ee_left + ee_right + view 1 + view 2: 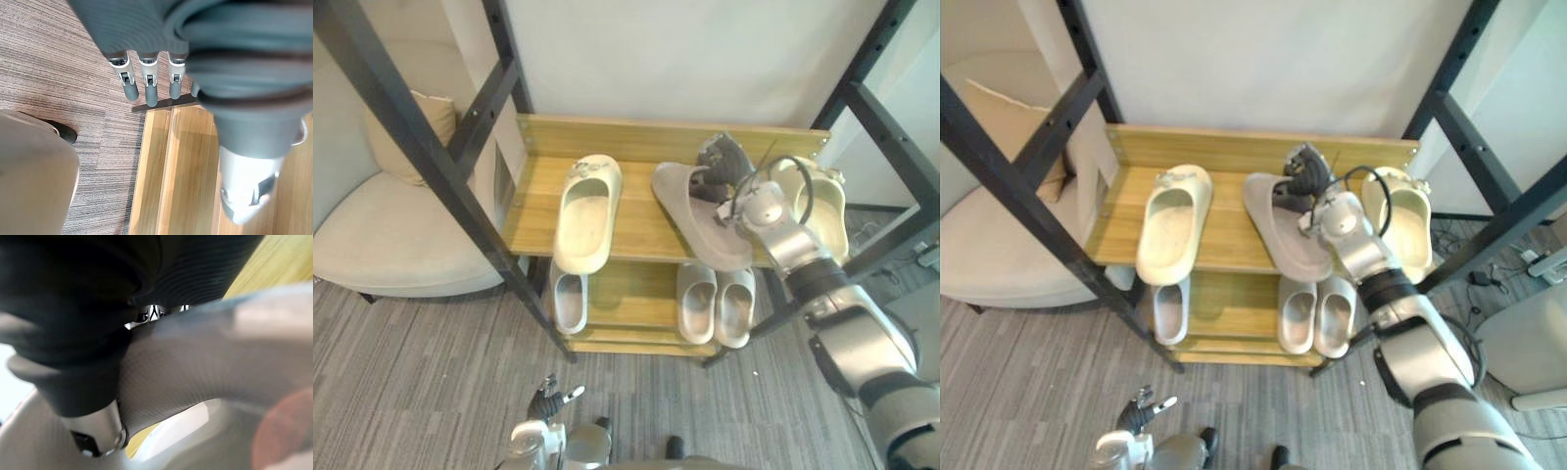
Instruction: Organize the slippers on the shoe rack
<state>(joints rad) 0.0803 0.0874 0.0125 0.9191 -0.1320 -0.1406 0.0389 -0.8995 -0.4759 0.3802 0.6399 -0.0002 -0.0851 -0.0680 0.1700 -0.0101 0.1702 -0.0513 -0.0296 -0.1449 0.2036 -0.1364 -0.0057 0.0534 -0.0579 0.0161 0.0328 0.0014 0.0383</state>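
Gripping the grey slipper (713, 233) by its strap, the right hand (724, 157) has its fingers curled round it. The slipper lies mid-frame on the top shelf (533, 211) of the shoe rack. Its long axis slants upper left to lower right, toe toward the back wall, heel at the front edge. A cream slipper (587, 211) lies just left, running up-down, toe to the back. A second cream slipper (829, 206) lies right, behind the arm. The left hand (551, 399) is at bottom of frame, fingers straight, holding nothing.
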